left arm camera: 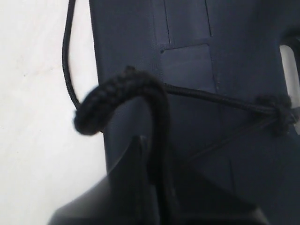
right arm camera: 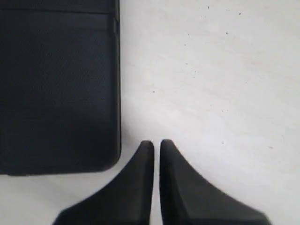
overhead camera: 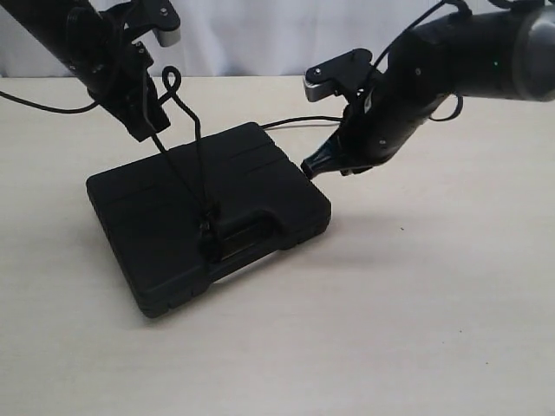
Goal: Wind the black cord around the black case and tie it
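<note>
The black case lies flat on the table with its handle edge toward the front. The black cord crosses its lid in two strands that meet at a knot by the handle. My left gripper hovers above the case's back left part, shut on the black cord, which arches up in a loop beyond the jaws. In the left wrist view the cord curls out of the gripper over the case. My right gripper is shut and empty, just off the case's right corner; its fingertips hang over bare table.
A stretch of the cord trails on the table behind the case toward the right arm. The pale tabletop extends in front and to the right. A white curtain closes the back.
</note>
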You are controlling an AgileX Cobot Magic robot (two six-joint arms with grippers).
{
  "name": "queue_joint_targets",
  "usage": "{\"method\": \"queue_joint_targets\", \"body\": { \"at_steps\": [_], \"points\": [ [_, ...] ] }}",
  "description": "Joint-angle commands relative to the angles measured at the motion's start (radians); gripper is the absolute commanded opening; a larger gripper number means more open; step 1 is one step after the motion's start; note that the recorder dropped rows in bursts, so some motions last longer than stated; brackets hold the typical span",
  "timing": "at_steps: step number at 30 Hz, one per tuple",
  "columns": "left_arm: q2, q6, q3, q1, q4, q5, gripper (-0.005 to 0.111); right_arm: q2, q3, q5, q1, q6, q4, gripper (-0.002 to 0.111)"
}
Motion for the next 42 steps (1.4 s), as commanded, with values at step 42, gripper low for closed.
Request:
{"method": "queue_joint_targets", "body": {
  "at_steps": [42],
  "points": [
    [-0.009, 0.002, -0.007, -0.001, -0.002, -0.037, 0.0, 0.155, 0.009, -0.024, 0.251, -0.477, 0.597, 0.004]
  ]
}}
